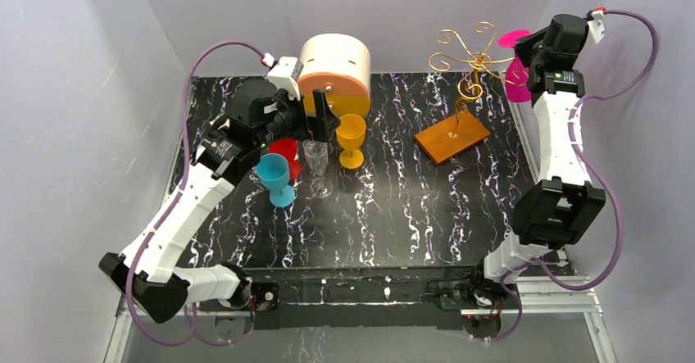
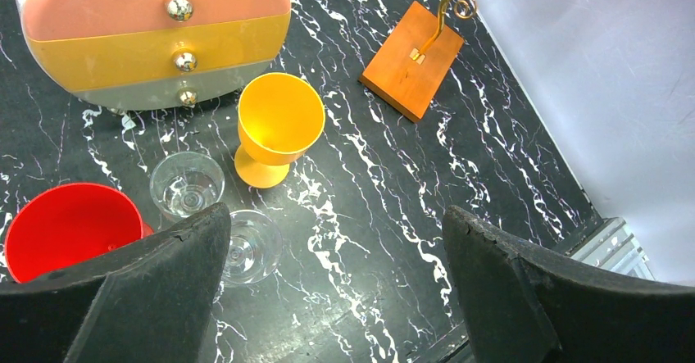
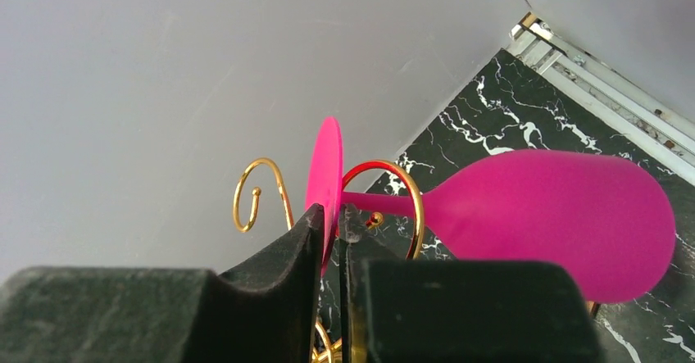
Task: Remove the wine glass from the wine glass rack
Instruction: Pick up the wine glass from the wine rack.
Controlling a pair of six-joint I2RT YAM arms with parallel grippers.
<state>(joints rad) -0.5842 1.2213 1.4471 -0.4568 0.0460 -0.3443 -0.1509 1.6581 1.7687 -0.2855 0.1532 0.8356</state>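
Observation:
The magenta wine glass point(image 3: 557, 215) hangs on its side at the back right, its stem passing through a gold scroll point(image 3: 419, 207) of the wine glass rack point(image 1: 465, 52). The rack's post rises from an orange-brown wooden base point(image 1: 452, 138). My right gripper point(image 3: 332, 220) straddles the glass's thin round foot. Its left pad lies against the disc and a thin gap shows at the right pad. In the top view that gripper point(image 1: 524, 52) sits between the foot and the bowl point(image 1: 516, 80). My left gripper point(image 2: 336, 215) stands wide open above the table, holding nothing.
A round cream-and-orange drawer box point(image 1: 334, 64) stands at the back. In front of it are a yellow goblet point(image 1: 351, 138), clear glasses point(image 1: 316, 162), a red cup point(image 1: 284, 152) and a blue goblet point(image 1: 274, 174). Grey walls close in on both sides.

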